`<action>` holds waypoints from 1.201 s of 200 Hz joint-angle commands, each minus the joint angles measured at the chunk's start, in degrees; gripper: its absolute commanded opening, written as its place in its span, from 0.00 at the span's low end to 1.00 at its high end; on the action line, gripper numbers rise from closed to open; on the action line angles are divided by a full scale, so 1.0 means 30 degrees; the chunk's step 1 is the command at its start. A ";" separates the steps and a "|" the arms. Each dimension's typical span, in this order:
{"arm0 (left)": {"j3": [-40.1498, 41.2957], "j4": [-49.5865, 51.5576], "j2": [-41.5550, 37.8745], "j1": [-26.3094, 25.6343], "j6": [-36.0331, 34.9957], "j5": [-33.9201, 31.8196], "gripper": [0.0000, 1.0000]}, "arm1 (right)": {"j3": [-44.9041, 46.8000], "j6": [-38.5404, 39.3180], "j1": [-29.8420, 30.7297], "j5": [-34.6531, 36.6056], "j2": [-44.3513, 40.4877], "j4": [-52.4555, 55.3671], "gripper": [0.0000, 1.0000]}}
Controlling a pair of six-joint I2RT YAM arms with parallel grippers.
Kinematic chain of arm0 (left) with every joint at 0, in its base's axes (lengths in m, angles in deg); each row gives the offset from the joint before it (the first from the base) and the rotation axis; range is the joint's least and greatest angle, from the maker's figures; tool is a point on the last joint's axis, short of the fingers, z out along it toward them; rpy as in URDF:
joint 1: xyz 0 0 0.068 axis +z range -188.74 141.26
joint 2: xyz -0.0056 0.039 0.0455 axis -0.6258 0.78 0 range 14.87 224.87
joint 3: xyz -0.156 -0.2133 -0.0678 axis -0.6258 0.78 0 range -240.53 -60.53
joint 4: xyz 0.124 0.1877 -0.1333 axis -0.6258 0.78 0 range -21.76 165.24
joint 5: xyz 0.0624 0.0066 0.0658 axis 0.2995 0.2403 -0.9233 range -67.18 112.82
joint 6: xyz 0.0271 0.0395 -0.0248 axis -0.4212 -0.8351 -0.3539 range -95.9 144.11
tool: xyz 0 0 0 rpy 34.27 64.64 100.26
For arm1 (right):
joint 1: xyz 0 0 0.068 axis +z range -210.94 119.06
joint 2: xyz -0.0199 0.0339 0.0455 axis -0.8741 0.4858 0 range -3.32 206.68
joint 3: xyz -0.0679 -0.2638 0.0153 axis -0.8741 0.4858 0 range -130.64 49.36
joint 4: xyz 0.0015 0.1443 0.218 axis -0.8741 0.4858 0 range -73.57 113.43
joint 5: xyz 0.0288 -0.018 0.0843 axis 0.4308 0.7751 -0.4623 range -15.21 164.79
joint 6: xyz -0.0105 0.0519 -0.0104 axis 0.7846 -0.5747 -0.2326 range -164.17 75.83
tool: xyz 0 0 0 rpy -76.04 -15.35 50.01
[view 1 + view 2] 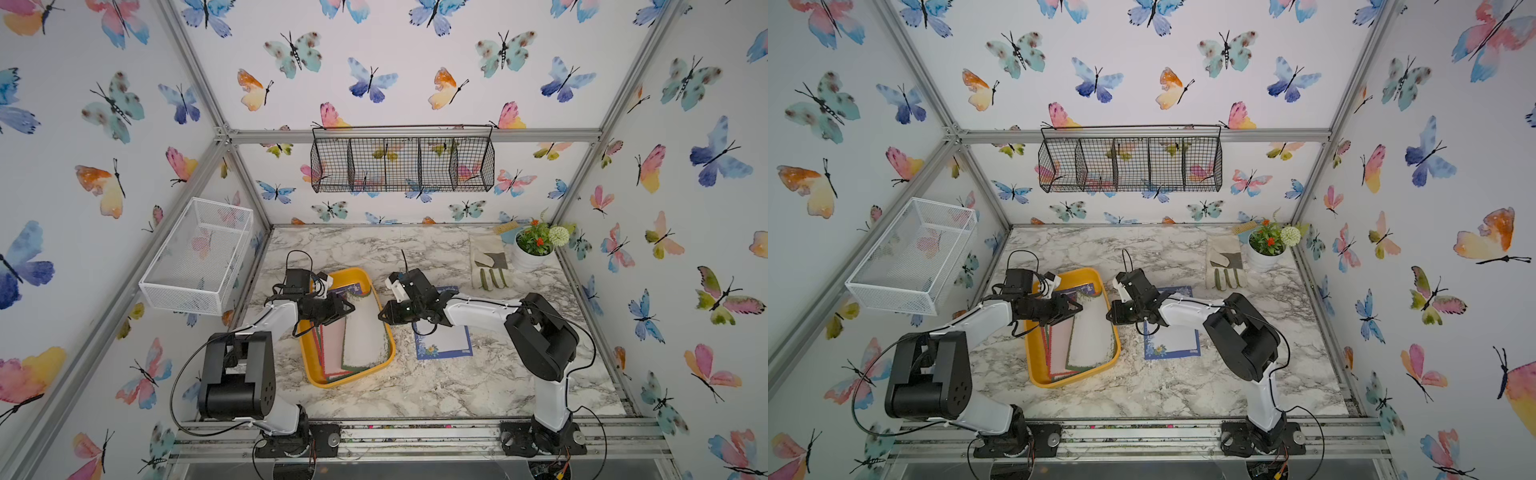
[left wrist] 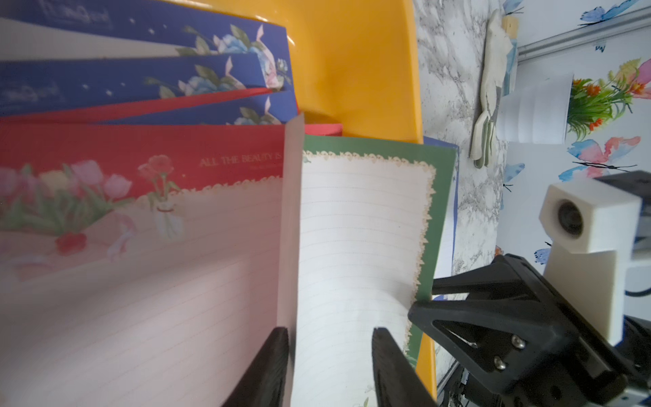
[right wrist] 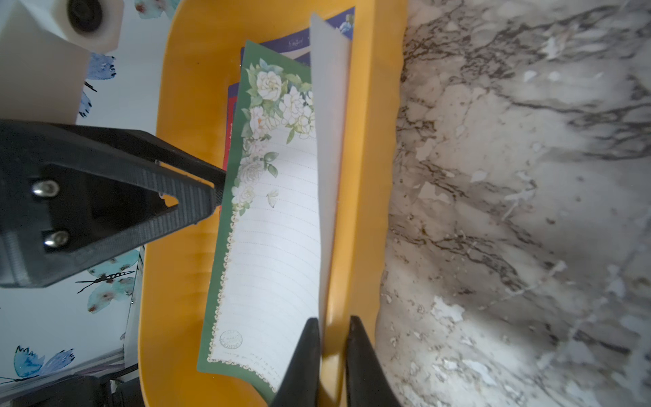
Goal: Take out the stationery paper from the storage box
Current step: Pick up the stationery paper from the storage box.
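The box (image 1: 306,357) sits on the bench (image 1: 415,395), left of centre, between the two arms. Most of the paper (image 1: 332,347) lies inside it as a fanned pile: red-bordered sheets (image 2: 141,148) with pink centres, and blue-bordered sheets (image 2: 141,81) at the far end. On top lies the green sheet (image 1: 365,332), bowed upward in both top views.

The right hand (image 3: 333,324) is at the box's right wall, clenched on its yellow rim. In the right wrist view the box's yellow rim runs up between the two nearly closed fingers. The left wrist view shows the same hand at the green border.

The left hand (image 2: 329,334) hangs over the pile, released, its jaws apart and grasping nothing. One finger (image 2: 274,352) is just beside an upright paper edge, and the other is over the green sheet's lined centre.

One blue sheet (image 1: 444,343) lies flat on the bench just right of the box, outside it and partly under the right arm
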 commanded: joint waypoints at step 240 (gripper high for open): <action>-0.0219 0.0699 0.2010 -0.0193 -0.0265 -0.0341 0.36 | -0.0770 0.0450 0.0236 -0.0266 0.0233 0.0535 0.21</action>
